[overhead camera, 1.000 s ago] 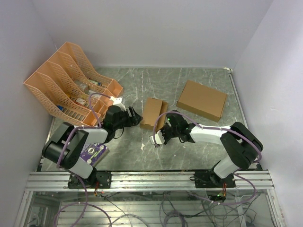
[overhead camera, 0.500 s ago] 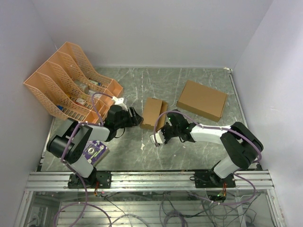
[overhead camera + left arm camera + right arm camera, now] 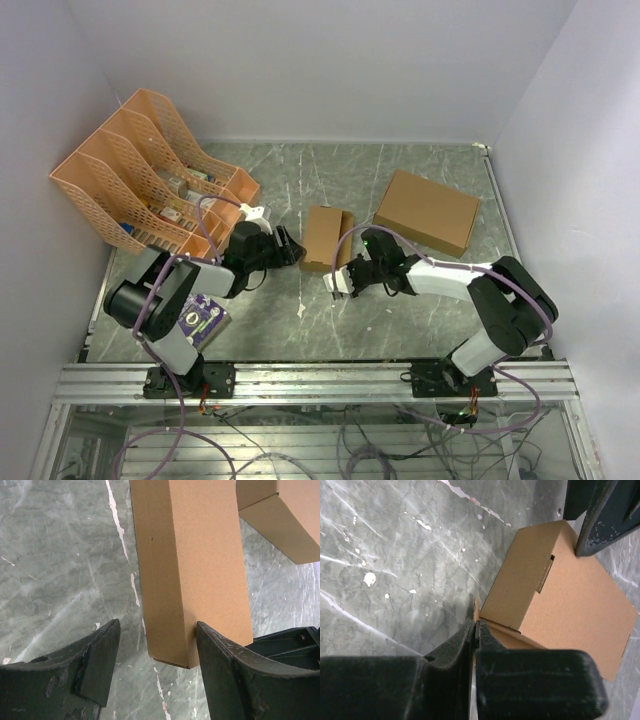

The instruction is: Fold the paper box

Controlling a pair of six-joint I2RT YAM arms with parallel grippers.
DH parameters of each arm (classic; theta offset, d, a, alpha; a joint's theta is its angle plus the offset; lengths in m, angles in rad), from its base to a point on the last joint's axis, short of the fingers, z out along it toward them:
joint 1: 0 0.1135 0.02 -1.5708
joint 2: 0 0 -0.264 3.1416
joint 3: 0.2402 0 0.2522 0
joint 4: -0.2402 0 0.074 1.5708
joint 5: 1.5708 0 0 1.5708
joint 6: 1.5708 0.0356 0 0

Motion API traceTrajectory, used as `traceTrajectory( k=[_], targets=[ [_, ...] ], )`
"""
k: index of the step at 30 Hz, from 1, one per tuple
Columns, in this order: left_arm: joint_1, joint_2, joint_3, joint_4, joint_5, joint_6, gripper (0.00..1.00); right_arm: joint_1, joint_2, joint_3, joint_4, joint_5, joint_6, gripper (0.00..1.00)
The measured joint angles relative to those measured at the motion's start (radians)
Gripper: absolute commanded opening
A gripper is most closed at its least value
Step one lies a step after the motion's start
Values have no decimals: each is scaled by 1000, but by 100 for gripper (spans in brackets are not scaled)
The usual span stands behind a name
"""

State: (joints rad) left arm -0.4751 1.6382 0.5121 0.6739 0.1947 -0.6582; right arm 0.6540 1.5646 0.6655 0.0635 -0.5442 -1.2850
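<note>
Brown thin-cardboard narrow rectangular paper box (image 3: 323,238) lies flat near the middle of the grey-green marbled bench (image 3: 300,180), left of a larger brown cardboard box (image 3: 427,211). Left gripper (image 3: 156,630) stands wide, 1 finger (image 3: 220,670) touching the box's end, the other apart. Right gripper (image 3: 476,625) is closed tight at the box's near corner; whether it pinches a flap, I cannot tell.

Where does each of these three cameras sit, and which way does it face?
Top external: fixed above and behind the arms, facing down at the table; both arms show.
Left wrist: on the left arm, facing the paper box; the open left end effector shows.
Right wrist: on the right arm, facing table and box; the shut right end effector pinches a box corner.
Shared: all three show the paper box.
</note>
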Motion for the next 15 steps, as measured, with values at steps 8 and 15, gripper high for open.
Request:
traceTrajectory(
  k=[8, 15],
  targets=[
    [-3, 18, 14, 3, 11, -5, 72, -42, 7, 36, -48, -32, 49, 0],
    [-3, 23, 18, 3, 11, -5, 72, -76, 22, 73, -98, -75, 84, 0]
  ],
)
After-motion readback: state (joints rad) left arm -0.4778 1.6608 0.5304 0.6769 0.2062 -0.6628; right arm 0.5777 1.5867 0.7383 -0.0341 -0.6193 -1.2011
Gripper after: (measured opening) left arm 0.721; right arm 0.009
